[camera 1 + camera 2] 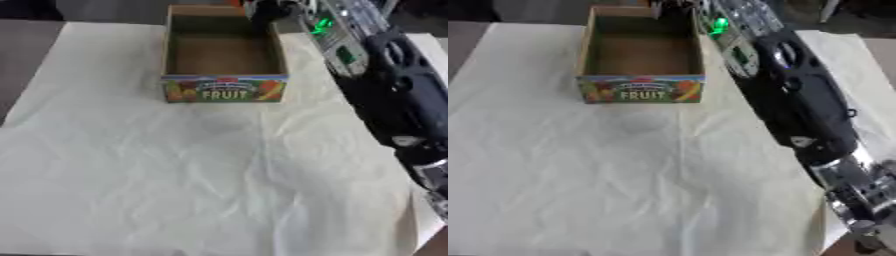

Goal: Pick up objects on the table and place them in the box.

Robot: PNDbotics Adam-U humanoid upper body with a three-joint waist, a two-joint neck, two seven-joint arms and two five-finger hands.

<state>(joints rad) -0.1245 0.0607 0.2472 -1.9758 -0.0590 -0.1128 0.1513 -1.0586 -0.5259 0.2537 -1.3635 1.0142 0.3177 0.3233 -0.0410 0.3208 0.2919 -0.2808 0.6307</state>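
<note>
Cream cloth over table; right hand at box far corner, fingers unreadable.

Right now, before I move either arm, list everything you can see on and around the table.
Open cardboard box with a colourful FRUIT label on its front: one, brown, far centre of the table; what shows of its inside is bare.
Wrinkled cream sheet: one, covers most of the table.
Dark table surface: shows at the far left edge.
Loose objects to pick up: none visible on the sheet.
Right arm: one, black with silver joints and a green light, reaches along the right side to the box's far right corner; its hand is not clear.
Left hand: not in view.
</note>
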